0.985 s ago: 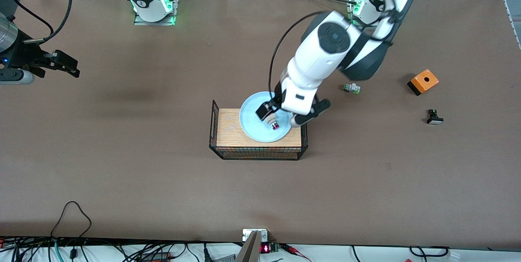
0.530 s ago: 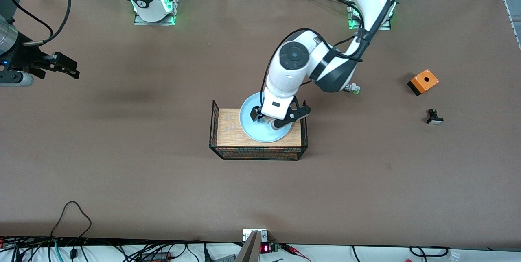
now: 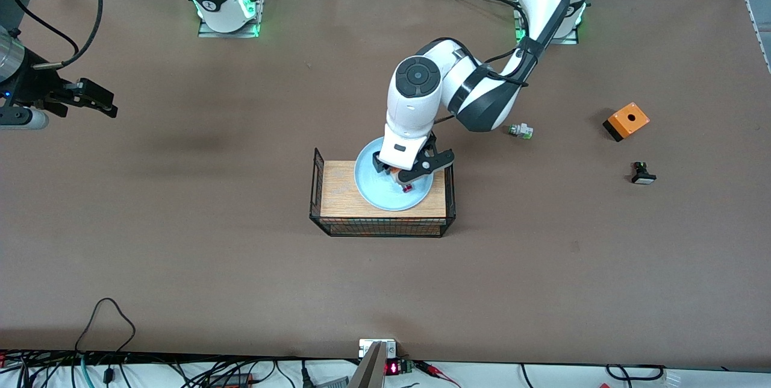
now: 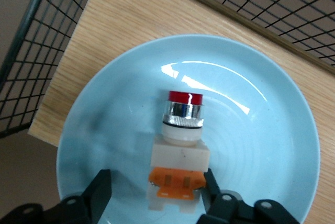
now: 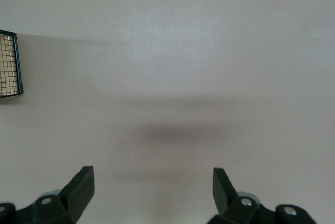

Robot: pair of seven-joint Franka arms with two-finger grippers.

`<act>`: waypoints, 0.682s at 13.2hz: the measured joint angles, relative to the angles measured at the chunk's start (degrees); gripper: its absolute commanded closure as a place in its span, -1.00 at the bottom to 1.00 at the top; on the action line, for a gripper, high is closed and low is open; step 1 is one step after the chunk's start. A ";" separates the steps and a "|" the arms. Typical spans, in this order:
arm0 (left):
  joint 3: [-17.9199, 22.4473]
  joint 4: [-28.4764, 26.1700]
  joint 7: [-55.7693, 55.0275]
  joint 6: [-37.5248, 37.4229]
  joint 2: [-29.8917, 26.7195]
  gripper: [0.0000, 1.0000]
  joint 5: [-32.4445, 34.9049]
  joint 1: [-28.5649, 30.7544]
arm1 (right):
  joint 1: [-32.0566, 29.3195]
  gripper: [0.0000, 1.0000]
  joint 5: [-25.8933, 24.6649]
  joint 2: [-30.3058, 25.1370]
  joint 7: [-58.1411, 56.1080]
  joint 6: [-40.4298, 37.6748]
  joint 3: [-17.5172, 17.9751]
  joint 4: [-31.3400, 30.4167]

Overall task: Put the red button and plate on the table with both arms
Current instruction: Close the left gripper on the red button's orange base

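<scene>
Bare table [image 3: 211, 267] lies open around the wire stand [image 3: 382, 225], whose raised mesh end [image 3: 315, 178] blocks one side.

Left arm — reaches from its base, wrist bent down; left gripper [image 3: 405, 175] low, fingers [image 4: 102, 191] spread wide. Right arm — waits at its end, held up; right gripper [image 5: 153, 188] pointing down, fingers parted.

A robotics lab: two white robot arm bases [image 3: 229, 2] bolted to a wide brown matte desk [image 3: 181, 255], with black cable bundles [image 3: 181, 376] along its edge.
</scene>
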 measured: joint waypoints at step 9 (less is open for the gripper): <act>0.46 2.51 -0.04 -0.01 -0.92 0.68 0.02 0.24 | -0.20 -1.00 0.00 0.46 -0.02 -0.22 -0.01 0.36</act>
